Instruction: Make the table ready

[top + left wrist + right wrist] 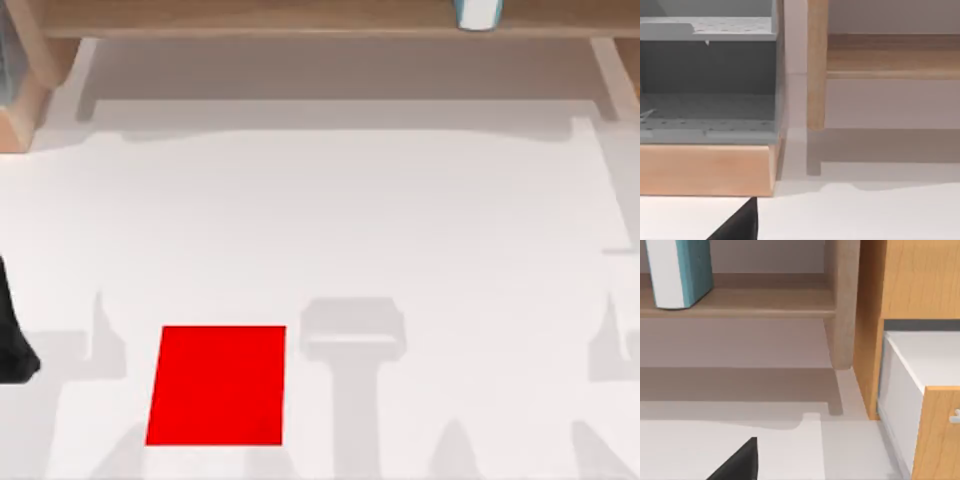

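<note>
The table (400, 230) is a broad white top that spreads across the top view. A small red mat (218, 385) lies flat near its front left. My left arm (12, 340) is a dark shape parked at the table's left edge. A dark tip of my left gripper (737, 226) hangs over the white top, facing the shelf's left end. A dark tip of my right gripper (737, 465) hangs over the table (700, 450) at the right side, facing the shelf's right end. Nothing is seen held by either one.
A light-brown wooden shelf (300, 15) runs along the far edge on thin posts (816, 65). A white and blue object (478, 12) stands on its right part (677, 272). A grey open compartment (707, 80) sits at the far left. A wooden cabinet with a white drawer (920, 370) sits at the far right.
</note>
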You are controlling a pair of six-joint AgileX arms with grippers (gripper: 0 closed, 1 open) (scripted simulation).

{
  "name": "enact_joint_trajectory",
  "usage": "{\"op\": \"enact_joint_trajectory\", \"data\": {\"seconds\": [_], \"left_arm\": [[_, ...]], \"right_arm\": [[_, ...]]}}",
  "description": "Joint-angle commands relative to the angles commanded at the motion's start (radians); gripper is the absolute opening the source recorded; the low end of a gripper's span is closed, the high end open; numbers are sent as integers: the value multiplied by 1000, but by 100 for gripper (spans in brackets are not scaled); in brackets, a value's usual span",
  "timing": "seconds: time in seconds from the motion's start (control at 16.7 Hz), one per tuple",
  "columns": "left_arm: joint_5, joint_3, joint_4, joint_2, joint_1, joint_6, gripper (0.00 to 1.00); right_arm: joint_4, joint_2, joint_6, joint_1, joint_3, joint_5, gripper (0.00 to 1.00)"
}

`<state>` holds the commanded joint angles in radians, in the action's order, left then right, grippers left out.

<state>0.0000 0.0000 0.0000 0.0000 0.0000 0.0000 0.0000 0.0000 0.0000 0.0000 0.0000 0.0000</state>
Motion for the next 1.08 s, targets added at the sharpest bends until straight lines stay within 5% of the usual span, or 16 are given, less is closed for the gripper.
{"op": "enact_joint_trajectory", "data": {"seconds": [0.48,1.08], "left_arm": [[0,0,0,0,0,0,100],[0,0,0,0,0,0,100]], "right_arm": [[-177,214,-12,-100,212,15,100],[-799,1290,-85,-317,1264,11,100]]}}
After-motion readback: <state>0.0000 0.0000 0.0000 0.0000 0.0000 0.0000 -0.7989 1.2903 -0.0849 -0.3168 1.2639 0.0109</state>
